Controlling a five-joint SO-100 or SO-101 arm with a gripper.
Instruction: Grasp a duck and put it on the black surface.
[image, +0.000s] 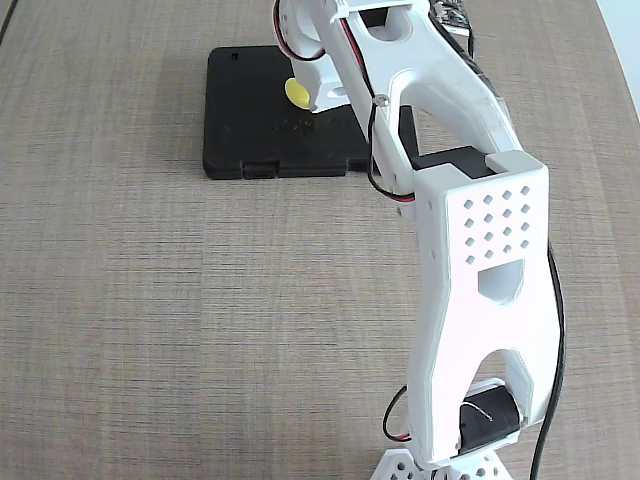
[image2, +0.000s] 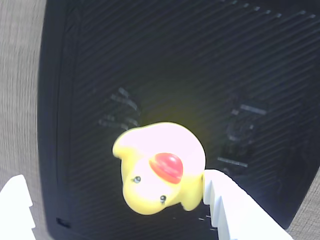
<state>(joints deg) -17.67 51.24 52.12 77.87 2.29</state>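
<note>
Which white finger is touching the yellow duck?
The finger on the right in the wrist view; it meets the duck at its side, while the left finger stands apart.

yellow duck, black case, white arm

the duck (image2: 150, 165) is yellow with a red beak; the case (image: 250, 120) matte black; the arm (image: 480, 280) white; the table (image: 150, 320) grey-brown, finely streaked.

White arm (image: 470, 250) stretched forward, claw (image2: 115, 210) tips parted, right finger (image2: 235, 210) against something.
</note>
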